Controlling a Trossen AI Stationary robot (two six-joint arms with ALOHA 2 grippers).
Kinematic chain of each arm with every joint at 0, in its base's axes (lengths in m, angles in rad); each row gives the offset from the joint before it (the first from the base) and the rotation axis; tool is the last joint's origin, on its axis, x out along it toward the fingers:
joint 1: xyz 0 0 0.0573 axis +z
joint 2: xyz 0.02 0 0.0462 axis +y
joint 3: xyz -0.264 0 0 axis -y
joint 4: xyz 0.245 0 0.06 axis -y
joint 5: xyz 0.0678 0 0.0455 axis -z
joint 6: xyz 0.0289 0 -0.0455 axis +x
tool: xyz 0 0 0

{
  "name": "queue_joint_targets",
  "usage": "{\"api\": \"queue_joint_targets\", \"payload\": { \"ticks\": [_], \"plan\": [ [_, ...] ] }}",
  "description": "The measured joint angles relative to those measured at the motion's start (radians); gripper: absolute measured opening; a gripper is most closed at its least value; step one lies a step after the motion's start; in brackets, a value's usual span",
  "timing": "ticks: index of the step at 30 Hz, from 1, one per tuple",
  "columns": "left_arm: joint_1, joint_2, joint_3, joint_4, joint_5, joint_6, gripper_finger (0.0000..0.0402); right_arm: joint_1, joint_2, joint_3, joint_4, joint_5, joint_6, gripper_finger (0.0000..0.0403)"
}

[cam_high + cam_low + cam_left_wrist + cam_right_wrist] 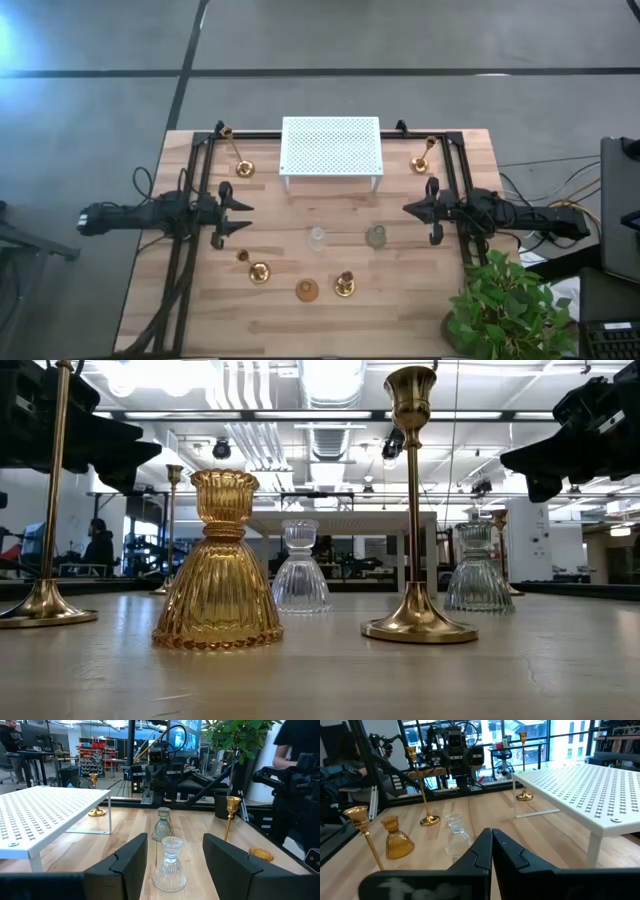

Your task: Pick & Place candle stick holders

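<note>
Two claws hover apart: left claw [243, 216] parted facing clear holder [317, 238], right claw [410, 209] closed

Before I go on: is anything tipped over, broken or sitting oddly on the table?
Nothing stands out. Every candle stick holder in view is upright: the amber glass one, the clear glass one, the grey-green glass one and the tall brass sticks. The white rack sits level. Both arms hover at the table's sides.
</note>
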State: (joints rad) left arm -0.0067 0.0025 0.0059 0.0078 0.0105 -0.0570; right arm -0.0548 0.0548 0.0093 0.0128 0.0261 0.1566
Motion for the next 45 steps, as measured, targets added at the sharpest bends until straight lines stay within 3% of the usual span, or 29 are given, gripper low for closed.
{"api": "queue_joint_targets", "payload": {
  "ticks": [15,23,27,34,41,45],
  "plan": [
    [0.0,0.0,0.0,0.0,0.0,0.0,0.0197,0.0,0.0,0.0,0.024,0.002,0.002,0.0008],
    [0.0,0.0,0.0,0.0,0.0,0.0,0.0197,-0.002,0.021,0.018,0.433,0.003,0.223,0.0008],
    [0.0,0.001,0.0,0.0,0.0,0.0,0.0197,-0.002,0.108,0.156,0.291,0.036,0.164,0.0008],
    [0.0,0.002,0.0,0.001,0.0,0.0,0.0197,-0.003,0.382,0.511,0.121,0.321,-0.031,0.0008],
    [0.0,0.002,0.0,0.001,0.0,0.0,0.0197,-0.002,0.588,0.83,-0.233,0.457,0.051,0.0008],
    [0.0,0.002,0.0,0.001,0.0,0.0,0.0197,0.003,0.697,0.965,-0.297,0.539,0.049,0.0008]
  ]
}}
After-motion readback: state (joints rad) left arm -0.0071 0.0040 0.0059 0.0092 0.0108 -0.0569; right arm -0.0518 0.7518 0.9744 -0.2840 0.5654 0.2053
